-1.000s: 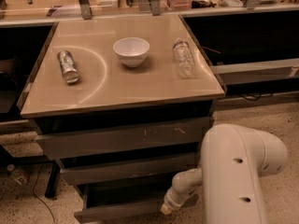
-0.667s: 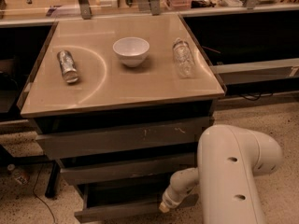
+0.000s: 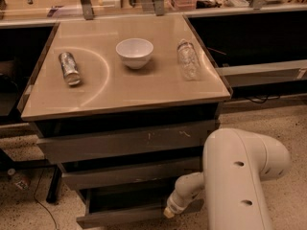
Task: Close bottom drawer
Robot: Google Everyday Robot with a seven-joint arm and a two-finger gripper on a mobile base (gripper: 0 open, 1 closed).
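While the bottom drawer (image 3: 120,217) stood partly pulled out at the foot of the cabinet, its shallow tray showing beneath the middle drawer (image 3: 129,173), the gripper (image 3: 169,212) sat at the right end of its flat front, touching it or just short of it, and how its grasp was set could not be made out. The white arm (image 3: 240,176) bulked low at the right. On the counter (image 3: 120,97) a can (image 3: 69,68) lay at the left, a white bowl (image 3: 135,52) stood in the middle and a clear bottle (image 3: 187,60) lay at the right.
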